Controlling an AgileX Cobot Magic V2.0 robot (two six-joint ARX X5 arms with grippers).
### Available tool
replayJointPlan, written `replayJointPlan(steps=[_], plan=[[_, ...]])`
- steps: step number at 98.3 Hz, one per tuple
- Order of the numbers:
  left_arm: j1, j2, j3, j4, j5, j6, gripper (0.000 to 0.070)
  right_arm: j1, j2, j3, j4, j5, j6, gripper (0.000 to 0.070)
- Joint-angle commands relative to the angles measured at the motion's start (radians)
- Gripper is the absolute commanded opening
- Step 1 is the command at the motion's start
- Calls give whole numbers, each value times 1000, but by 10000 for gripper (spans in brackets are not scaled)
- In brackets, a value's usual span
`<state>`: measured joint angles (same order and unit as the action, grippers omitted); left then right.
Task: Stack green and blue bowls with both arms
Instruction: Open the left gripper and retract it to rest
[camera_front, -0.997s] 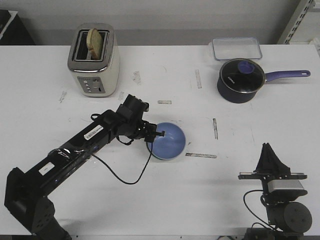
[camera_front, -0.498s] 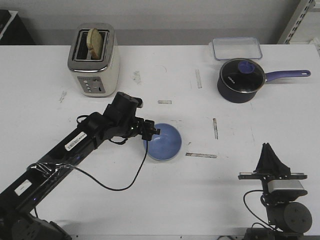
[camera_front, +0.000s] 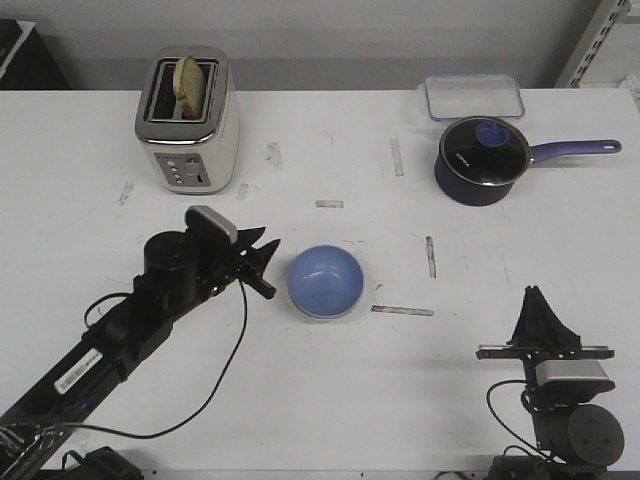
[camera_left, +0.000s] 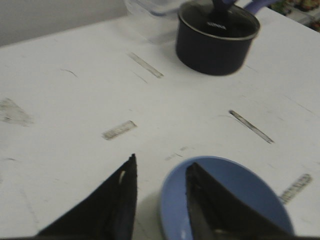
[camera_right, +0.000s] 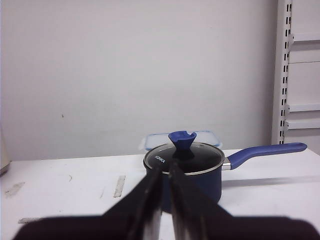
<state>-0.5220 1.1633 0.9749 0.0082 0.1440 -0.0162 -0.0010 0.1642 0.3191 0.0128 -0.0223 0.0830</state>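
Note:
The blue bowl (camera_front: 325, 282) sits upright on the white table (camera_front: 330, 400) near the middle; it also shows in the left wrist view (camera_left: 250, 190). No green bowl shows in any view. My left gripper (camera_front: 268, 266) is open and empty just left of the blue bowl, a little apart from its rim; in the left wrist view (camera_left: 161, 162) one finger crosses the bowl's near edge. My right gripper (camera_front: 538, 296) rests at the front right, far from the bowl, and its fingers stand together in the right wrist view (camera_right: 166, 167).
A toaster (camera_front: 188, 118) with bread stands at the back left. A dark blue saucepan (camera_front: 482, 160) with a lid and long handle and a clear lidded box (camera_front: 472, 97) stand at the back right. Tape marks dot the table.
My left gripper let go of the blue bowl's rim and rose and drew back to the left. The bowl stays on the table. The right arm has not moved.

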Motion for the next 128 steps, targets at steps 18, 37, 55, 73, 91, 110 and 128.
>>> replayJointPlan(steps=[18, 37, 55, 73, 91, 110, 128], plan=[[121, -317, -281, 106, -129, 65, 1, 0, -1, 1, 13, 3, 6, 12], [219, -503, -430, 106, -129, 65, 1, 0, -1, 1, 13, 3, 6, 12], [289, -697, -562, 105, -130, 65, 1, 0, -1, 1, 13, 3, 6, 12], [343, -865, -636, 67, -130, 65, 1, 0, -1, 1, 13, 3, 6, 12], [358, -949, -635, -11, -129, 65, 1, 0, -1, 1, 13, 3, 6, 12], [358, -995, -635, -11, -129, 65, 1, 0, -1, 1, 13, 3, 6, 12], [359, -1001, -635, -15, -141, 59, 1, 0, -1, 1, 13, 3, 6, 12]])
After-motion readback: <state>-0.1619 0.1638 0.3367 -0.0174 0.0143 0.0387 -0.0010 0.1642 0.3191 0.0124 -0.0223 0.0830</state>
